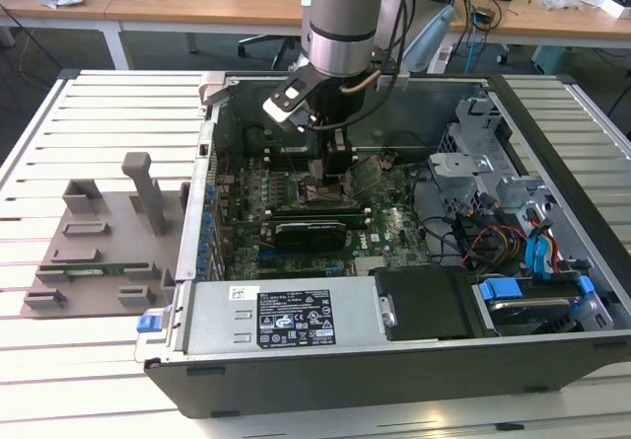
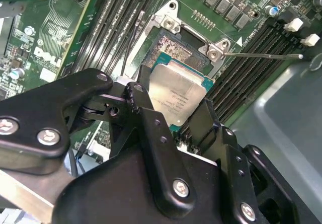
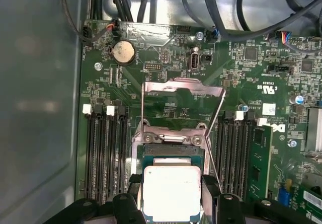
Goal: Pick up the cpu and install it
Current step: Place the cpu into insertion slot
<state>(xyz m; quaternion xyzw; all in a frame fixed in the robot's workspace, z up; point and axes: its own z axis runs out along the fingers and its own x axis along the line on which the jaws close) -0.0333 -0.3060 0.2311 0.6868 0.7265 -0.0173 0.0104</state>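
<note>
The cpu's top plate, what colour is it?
Silvery-grey; the cpu shows best in the second wrist view.

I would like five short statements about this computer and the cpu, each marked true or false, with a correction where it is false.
1. The computer case lies open on a slatted table. True.
2. The tool holds the cpu by two opposite edges. True.
3. The socket is covered by its closed metal frame. False: the metal frame stands swung open, away from the socket.
4. The cpu lies on the table outside the case. False: it is inside the case, over the socket.
5. A round coin battery sits on the motherboard. True.
</note>
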